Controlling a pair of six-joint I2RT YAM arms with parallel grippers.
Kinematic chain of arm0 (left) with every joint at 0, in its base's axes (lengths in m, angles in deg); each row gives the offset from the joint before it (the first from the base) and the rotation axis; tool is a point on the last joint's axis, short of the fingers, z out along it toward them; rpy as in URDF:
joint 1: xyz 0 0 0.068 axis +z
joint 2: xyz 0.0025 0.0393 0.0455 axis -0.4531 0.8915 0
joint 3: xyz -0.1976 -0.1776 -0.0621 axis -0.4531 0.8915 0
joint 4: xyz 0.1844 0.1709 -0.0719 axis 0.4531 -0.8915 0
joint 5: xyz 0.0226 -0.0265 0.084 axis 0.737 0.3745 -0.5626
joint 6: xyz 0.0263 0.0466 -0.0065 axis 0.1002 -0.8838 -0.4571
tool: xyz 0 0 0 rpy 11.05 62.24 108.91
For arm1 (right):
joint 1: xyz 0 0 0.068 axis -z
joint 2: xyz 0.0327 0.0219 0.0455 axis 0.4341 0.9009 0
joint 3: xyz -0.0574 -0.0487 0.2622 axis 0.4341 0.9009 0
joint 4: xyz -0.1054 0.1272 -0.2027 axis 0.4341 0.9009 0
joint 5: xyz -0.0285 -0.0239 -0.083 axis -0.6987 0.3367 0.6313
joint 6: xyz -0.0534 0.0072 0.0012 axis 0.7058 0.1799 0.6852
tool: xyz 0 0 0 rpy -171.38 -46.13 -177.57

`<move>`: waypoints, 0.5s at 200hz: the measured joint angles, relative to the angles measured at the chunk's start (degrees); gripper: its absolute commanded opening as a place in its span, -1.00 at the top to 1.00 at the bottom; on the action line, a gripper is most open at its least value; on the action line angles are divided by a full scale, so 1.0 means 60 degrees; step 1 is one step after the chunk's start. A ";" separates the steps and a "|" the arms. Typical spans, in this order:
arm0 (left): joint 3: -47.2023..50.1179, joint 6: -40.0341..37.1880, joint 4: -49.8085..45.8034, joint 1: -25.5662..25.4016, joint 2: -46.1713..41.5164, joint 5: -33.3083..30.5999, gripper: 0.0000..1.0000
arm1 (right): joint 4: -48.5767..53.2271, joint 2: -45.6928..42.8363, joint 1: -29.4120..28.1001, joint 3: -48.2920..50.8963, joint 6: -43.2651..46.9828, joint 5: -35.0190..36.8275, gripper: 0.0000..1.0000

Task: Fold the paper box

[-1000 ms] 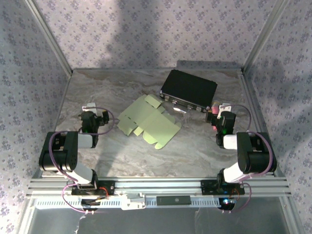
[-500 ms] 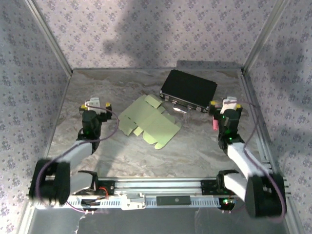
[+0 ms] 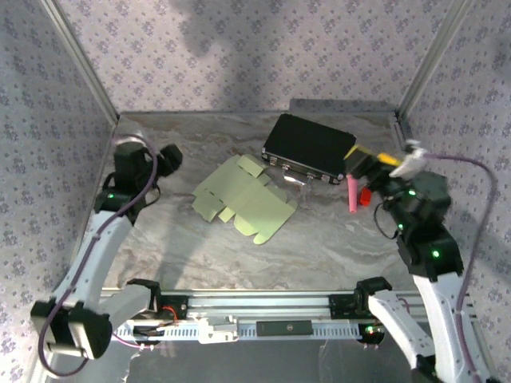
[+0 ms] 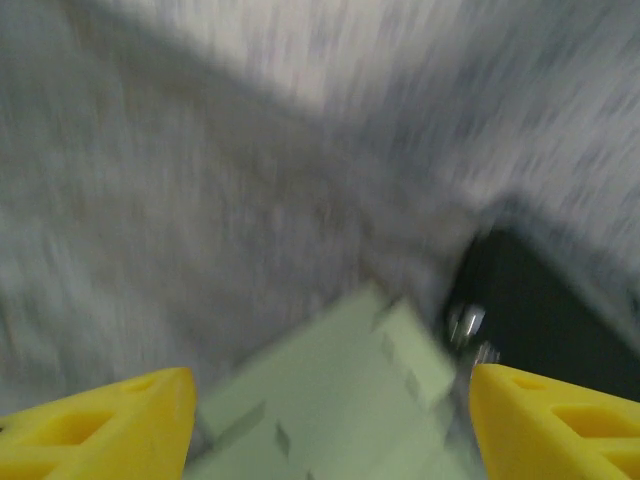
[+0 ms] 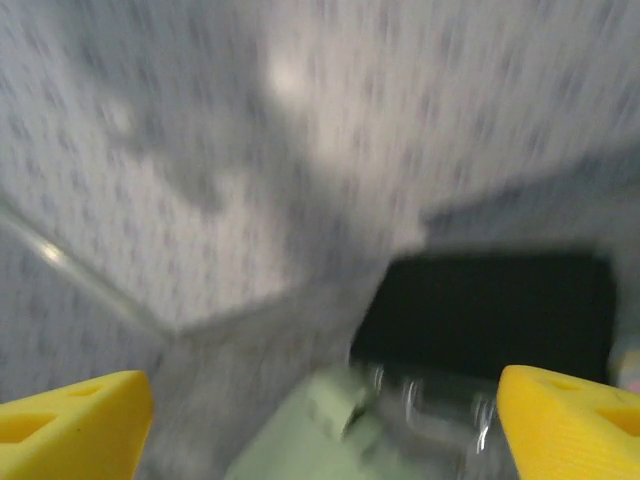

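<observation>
- Paper box (image 3: 243, 199): it lies flat and unfolded on the table (image 3: 200, 263), about mid-table and almost touching the black box's near-left corner. No flap is raised, so I judge the folding not yet begun.
- Axis: the sheet sits at a slant to the table edges. Its long run goes from far-left to near-right, with small flaps at both ends.
- Left gripper (image 3: 169, 155): the sheet lies to its right and a little toward you. The wrist view shows the fingertips wide apart with nothing between them, and the sheet (image 4: 340, 400) directly ahead and below.
- Right gripper (image 3: 369, 159): it is beside the black box's right end, with the sheet to its left and toward you. The fingertips are spread and hold nothing; its wrist view shows the black box (image 5: 490, 300) ahead and a corner of the sheet (image 5: 330, 425) beneath.
- Nearer arm: the left — its gripper is near the sheet's left edge, while the right stands further off. Expect the left to reach the sheet first.
- Containers: the black box is shut, so you cannot tell what is in it. The sheet forms no cavity and holds nothing.
- Note: both wrist views are blurred — fine creases cannot be read.
</observation>
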 measured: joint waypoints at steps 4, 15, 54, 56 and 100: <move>0.0222 0.0036 -0.0153 0.0000 0.0080 0.0135 -0.28 | 0.0146 0.0036 -0.0423 0.0222 -0.0215 0.0044 -0.65; 0.0816 0.0270 -0.0659 0.0102 0.0353 0.0572 -0.13 | 0.0379 0.0208 -0.1636 0.0831 -0.0612 0.0178 -0.52; 0.0266 0.0251 -0.1133 0.0433 0.2841 0.1344 0.37 | 0.0204 0.1381 -0.5020 0.2120 -0.2033 0.1239 -0.63; 0.0142 0.0171 -0.1126 0.0430 0.3016 0.1373 0.38 | 0.0164 0.1443 -0.5093 0.2127 -0.2058 0.1264 -0.63; -0.1424 -0.0073 -0.0554 0.0186 0.5526 0.1654 0.39 | -0.1446 0.3173 -0.5348 0.2889 -0.3446 0.1304 -0.68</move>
